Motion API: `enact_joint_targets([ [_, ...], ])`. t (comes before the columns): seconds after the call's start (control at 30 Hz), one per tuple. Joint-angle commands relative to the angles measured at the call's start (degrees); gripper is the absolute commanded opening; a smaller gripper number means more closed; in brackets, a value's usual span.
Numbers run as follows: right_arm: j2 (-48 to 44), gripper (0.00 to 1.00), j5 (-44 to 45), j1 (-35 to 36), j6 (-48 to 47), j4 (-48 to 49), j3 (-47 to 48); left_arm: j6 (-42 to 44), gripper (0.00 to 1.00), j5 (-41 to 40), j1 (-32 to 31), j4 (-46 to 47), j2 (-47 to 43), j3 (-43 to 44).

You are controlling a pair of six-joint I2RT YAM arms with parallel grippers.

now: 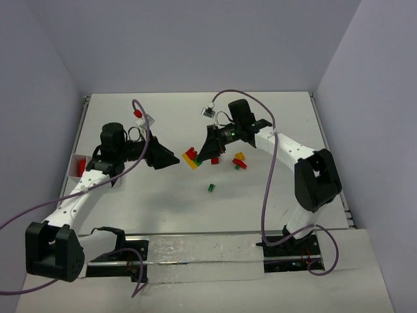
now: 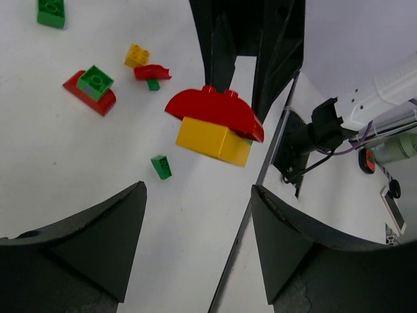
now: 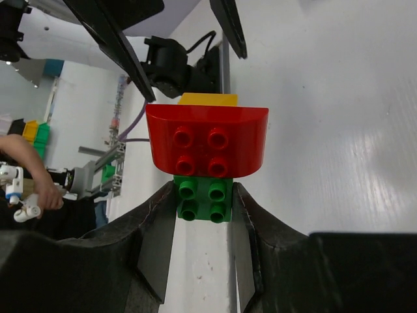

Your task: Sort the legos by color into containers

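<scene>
Legos [image 1: 239,160] are lying loose on the white desk [image 1: 163,208] just right of centre in the overhead view, with one lone green piece [image 1: 212,188] sitting apart below them. At centre we are seeing a red-and-yellow stack [image 1: 191,157] between the tips of the two arms, and a bit of green is also showing from up there.

The right wrist view is giving us what the overhead one is barely showing. The right jaws are gripping a small green brick [image 3: 204,199] at the bottom of that stack, one jaw pressing on each side. A curved red brick [image 3: 207,140] is sitting on it, and a yellow brick [image 3: 208,99] is peeking out behind at upper centre.

The left wrist view is showing the same stack from the other side, at centre frame, with the curved red brick [image 2: 215,114] over the yellow brick [image 2: 212,140] and the green almost hidden. There the left jaws are standing wide open at the bottom of the frame, holding nothing and staying apart from the stack. This view is also separating the loose pieces at upper left: a green-on-red pair [image 2: 91,91], a yellow piece [image 2: 136,55] and, lower down, a tiny green piece [image 2: 161,167].

At the far left of the overhead view a white container [image 1: 71,168] is holding something red, and neither wrist view is showing it.
</scene>
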Motion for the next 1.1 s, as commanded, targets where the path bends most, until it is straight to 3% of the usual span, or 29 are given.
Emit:
enact_joint_targets([
  [0.0,-3.8,0.0,-3.1,0.9,10.9,12.5,-2.2,-8.1,0.74,3.2,-1.4,10.8,1.7,0.0],
  [0.1,-4.3,0.0,-3.5,1.1,15.3,19.2,-3.7,-10.5,0.74,3.9,-2.1,12.9,3.6,0.2],
  [0.27,-4.5,0.0,-3.5,1.2,16.2,20.2,-3.9,-13.2,0.71,5.3,-3.0,15.9,4.8,0.1],
  [0.4,-4.6,0.0,-3.4,1.7,19.0,24.0,-4.5,-16.8,0.63,6.6,-3.6,19.7,6.6,-0.1],
  [0.5,-4.2,0.0,-3.0,2.0,18.8,24.1,-4.4,-20.6,0.49,8.4,-3.6,24.3,7.4,-0.4],
  [0.57,-4.1,0.0,-2.5,2.0,18.2,23.9,-4.5,-24.9,0.33,10.0,-3.6,28.2,7.8,-1.1],
  [0.63,-4.0,0.0,-2.0,2.0,17.5,23.7,-4.6,-26.0,0.26,10.9,-3.6,29.6,7.9,-1.8],
  [0.7,-3.9,0.0,-1.0,1.9,16.8,23.5,-4.7,-26.3,0.0,11.4,-3.4,30.4,7.5,-2.4],
  [0.83,-3.5,0.0,-0.8,1.3,16.1,23.0,-4.8,-21.9,0.0,11.6,-2.0,23.7,5.2,-3.5],
  [1.07,-3.1,0.0,-0.6,-1.3,13.3,19.8,-5.7,-12.8,0.0,13.4,5.7,14.2,3.1,-5.9],
])
